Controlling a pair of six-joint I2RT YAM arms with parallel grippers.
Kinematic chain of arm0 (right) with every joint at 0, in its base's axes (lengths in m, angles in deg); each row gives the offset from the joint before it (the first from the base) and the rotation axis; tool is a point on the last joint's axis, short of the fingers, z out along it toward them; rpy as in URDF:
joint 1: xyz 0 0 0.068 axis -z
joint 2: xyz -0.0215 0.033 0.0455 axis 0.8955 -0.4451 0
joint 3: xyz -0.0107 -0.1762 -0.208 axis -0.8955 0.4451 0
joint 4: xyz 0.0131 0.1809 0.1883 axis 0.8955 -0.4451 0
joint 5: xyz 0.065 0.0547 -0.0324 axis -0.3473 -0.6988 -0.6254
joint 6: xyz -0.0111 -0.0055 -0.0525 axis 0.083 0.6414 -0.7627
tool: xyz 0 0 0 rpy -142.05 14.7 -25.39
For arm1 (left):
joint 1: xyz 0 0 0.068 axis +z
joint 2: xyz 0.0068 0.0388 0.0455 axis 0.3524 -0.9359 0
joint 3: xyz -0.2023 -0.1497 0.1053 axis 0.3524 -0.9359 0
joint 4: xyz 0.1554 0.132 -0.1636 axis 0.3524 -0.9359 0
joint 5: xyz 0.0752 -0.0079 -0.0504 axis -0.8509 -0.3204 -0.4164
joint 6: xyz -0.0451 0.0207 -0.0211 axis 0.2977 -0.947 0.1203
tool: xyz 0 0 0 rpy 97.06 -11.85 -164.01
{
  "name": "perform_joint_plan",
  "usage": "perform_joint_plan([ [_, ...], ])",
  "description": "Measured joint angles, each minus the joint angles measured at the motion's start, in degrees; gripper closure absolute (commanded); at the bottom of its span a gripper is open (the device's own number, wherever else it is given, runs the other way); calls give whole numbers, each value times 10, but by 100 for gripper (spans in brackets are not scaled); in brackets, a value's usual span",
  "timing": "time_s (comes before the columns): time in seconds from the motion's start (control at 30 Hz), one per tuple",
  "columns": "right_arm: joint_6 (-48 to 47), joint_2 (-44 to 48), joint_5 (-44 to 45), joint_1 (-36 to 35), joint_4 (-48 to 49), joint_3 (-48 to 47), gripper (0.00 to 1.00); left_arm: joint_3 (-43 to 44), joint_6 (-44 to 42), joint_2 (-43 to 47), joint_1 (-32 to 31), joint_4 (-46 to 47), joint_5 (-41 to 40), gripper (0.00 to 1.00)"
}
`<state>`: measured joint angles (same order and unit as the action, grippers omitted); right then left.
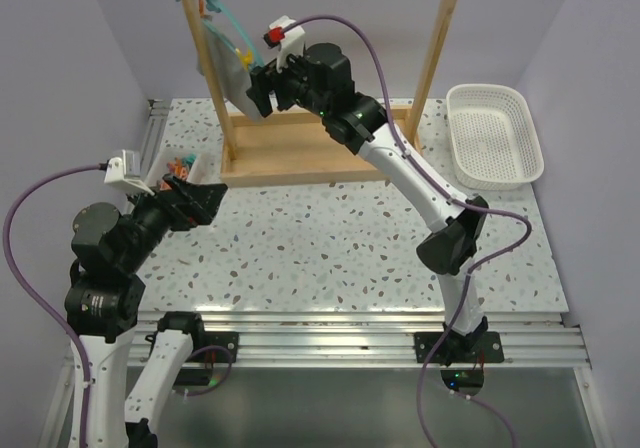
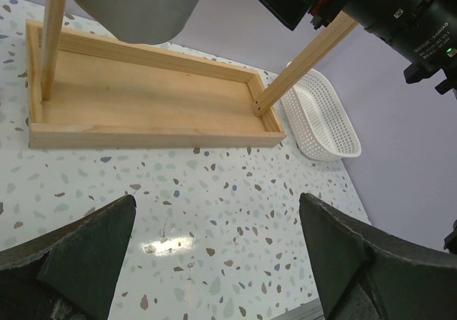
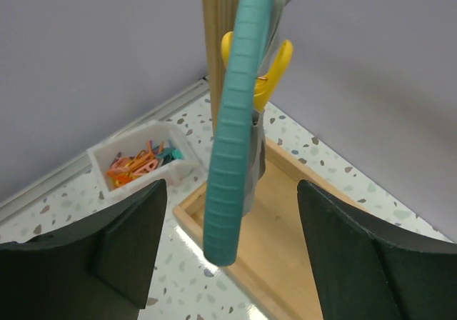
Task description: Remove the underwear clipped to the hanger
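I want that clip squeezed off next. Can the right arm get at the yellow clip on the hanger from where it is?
Probably yes. The right tool is open close to the teal hanger, and the yellow clip sits just above in the wrist view, with nothing between them.

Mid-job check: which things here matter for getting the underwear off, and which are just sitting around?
Job:
underwear
teal hanger
yellow clip on the hanger
right end effector

Lying about:
white basket
bin of spare clips
wooden frame
left end effector
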<state>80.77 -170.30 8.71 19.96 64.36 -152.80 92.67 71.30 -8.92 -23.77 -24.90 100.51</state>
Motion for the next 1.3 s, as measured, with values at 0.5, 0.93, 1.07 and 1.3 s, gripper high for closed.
perform_joint_plan([
  [0.5, -20, -61, 86, 0, 80, -47, 96, 0, -1, 17, 0, -23, -10, 0],
  [0.93, -10, -59, 103, -4, 113, -49, 100, -20, 19, 41, 0, -26, -18, 0],
  [1.07, -14, -43, 131, -5, 120, -48, 100, -24, 25, 47, 0, -25, -19, 0],
  [1.3, -19, 59, 181, -6, 170, 57, 100, -28, 33, 47, 0, -22, -19, 0],
])
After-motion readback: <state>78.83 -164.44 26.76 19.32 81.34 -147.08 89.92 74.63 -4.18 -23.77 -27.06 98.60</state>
